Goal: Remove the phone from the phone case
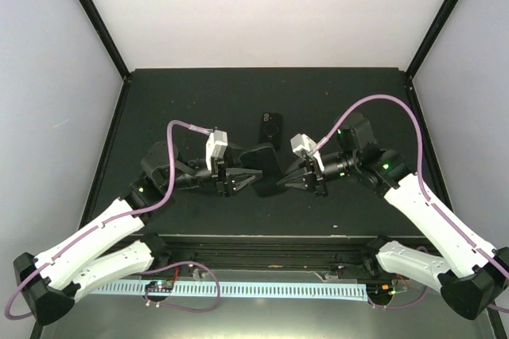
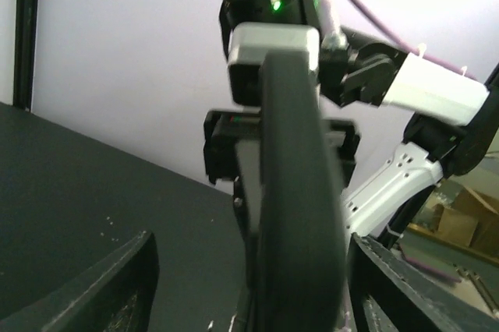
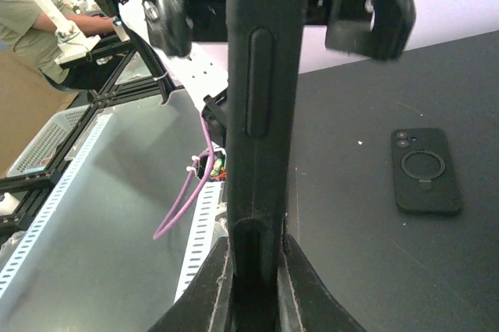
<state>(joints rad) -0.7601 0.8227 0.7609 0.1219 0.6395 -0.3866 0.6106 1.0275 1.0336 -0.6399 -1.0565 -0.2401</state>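
Note:
A black phone case [image 1: 262, 165] is held on edge above the table between both arms. The right wrist view shows its side with a long button cover [image 3: 261, 114]. My right gripper [image 3: 256, 270] is shut on its lower edge, and both pads press its faces. My left gripper [image 2: 253, 285] is open. Its fingers [image 2: 129, 277] stand well apart on either side of the case [image 2: 300, 215] and do not touch it. I cannot make out the phone as separate from the case. In the top view the left gripper [image 1: 237, 181] and right gripper [image 1: 290, 180] face each other.
A second black case or phone back [image 1: 271, 126], with two lens holes and a ring, lies flat on the dark table [image 1: 159, 108] behind the grippers; it also shows in the right wrist view [image 3: 425, 170]. The table's near edge has a white cable duct [image 1: 238, 289].

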